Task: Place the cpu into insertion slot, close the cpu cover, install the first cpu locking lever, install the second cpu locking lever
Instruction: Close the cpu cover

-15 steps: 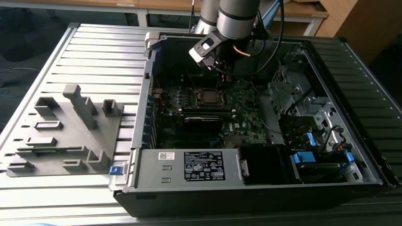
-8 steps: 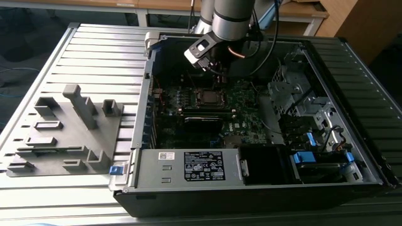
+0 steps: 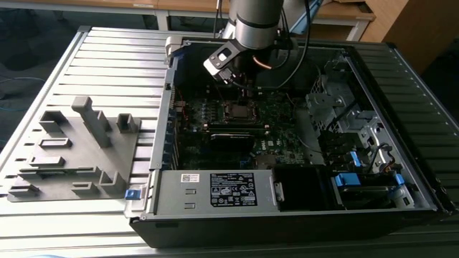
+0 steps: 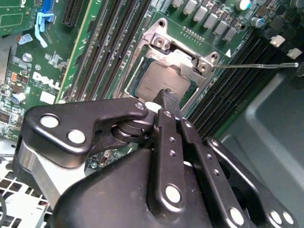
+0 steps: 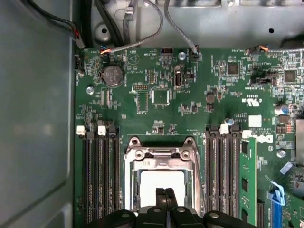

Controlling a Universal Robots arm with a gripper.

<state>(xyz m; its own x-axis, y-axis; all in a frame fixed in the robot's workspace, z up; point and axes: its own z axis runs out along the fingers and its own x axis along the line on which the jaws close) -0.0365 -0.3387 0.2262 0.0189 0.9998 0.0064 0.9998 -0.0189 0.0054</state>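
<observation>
You look down on the whole open computer case (image 3: 287,228) on the counter (image 3: 107,64) in the exterior view, from high up and far off. The arm (image 3: 255,21) comes in at the far side. The first wrist view looks straight down at the motherboard (image 5: 190,118) from close by. The second wrist view looks along the gripper (image 4: 167,97) on a slant, even closer. All three see the cpu cover (image 3: 237,110).

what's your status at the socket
Gripper low over cpu, jaws shut. Cpu cover down around it. Thin lever rod sticks out.
</observation>
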